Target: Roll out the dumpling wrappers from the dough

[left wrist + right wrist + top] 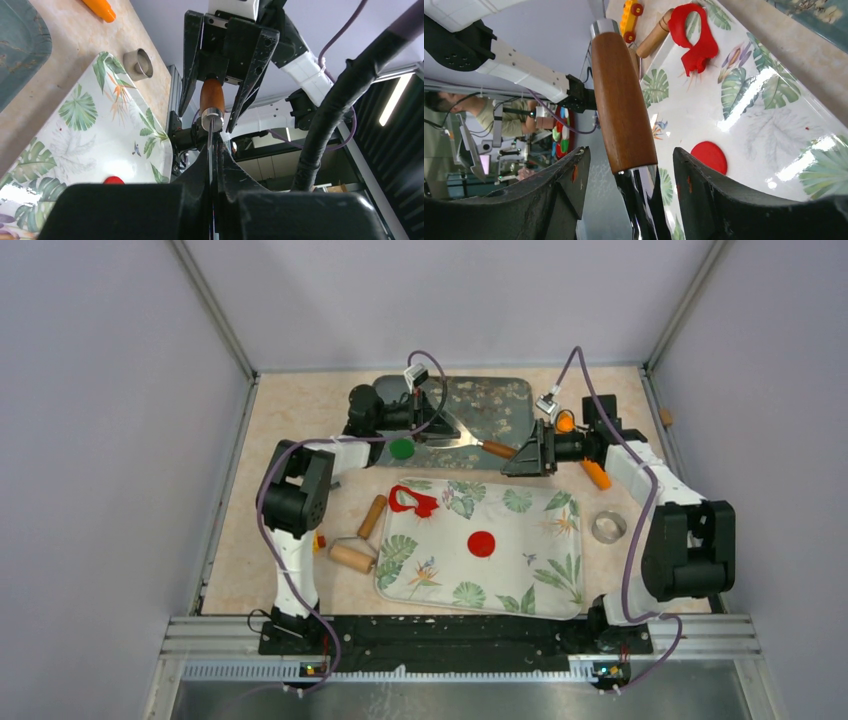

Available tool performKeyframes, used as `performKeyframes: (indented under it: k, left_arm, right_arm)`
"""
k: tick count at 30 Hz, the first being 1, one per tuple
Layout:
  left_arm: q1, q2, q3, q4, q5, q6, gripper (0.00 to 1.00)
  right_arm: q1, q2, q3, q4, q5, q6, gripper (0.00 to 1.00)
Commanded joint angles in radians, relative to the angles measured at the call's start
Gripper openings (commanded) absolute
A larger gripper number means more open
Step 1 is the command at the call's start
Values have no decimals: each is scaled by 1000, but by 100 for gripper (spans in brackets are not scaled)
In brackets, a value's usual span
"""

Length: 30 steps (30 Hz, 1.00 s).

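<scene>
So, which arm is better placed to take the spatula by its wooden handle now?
Right. The right gripper has open fingers on both sides of the wooden handle, not yet closed on it. The left gripper is shut on the metal blade.

No lettering I can read.
Nothing in my views carries a legible word, number or brand: the metal spatula with a brown wooden handle is plain, and the white rectangular tray printed with green leaves bears pictures only.
</scene>
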Motion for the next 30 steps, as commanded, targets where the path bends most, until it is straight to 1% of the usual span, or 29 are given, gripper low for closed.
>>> performKeyframes:
  k: [1,7,10,14,17,18,19,20,21,22,23,24,25,26,28,29,30]
  left_arm:
    - [12,8,-21,109,-42,-54,0]
    - [12,21,-26,93,-46,-58,0]
    - [13,28,-24,85,-48,-57,0]
    - [12,34,-18,69,-46,-50,0]
    - [11,39,-16,53,-42,-44,0]
    - [11,41,-17,40,-40,-38,0]
    - [11,43,-17,21,-40,-30,0]
    - [11,43,-17,-2,-39,-18,0]
    - [12,44,-16,-27,-39,-2,0]
    - [12,42,-14,-72,-42,24,3]
    - [12,41,-10,-115,-43,55,17]
    - [14,37,-10,-143,-49,85,36]
    - [18,26,-14,-191,-66,121,53]
    - [27,9,-23,-254,-93,192,59]
    - [53,-26,-35,-336,-98,304,67]
    - [70,-45,-35,-380,-86,380,75]
    - [87,-68,-22,-495,-93,494,78]
  right_arm:
    - [7,-32,-10,124,-22,118,61]
    - [8,15,53,178,-46,187,56]
    - [8,27,62,193,-52,197,51]
    - [10,31,58,204,-53,204,42]
    - [9,36,54,242,-66,235,31]
    - [8,38,54,260,-80,247,25]
    - [9,43,63,269,-101,250,17]
    - [9,47,72,271,-110,250,5]
    - [8,49,81,267,-117,246,0]
    - [7,51,87,259,-125,239,0]
    - [7,53,87,252,-136,232,0]
    - [7,51,85,246,-144,228,0]
    - [6,50,83,229,-149,216,0]
    - [3,47,83,199,-148,191,0]
    - [-7,38,79,132,-142,140,0]
    - [-12,33,75,104,-138,118,0]
    - [-14,28,70,78,-129,92,0]
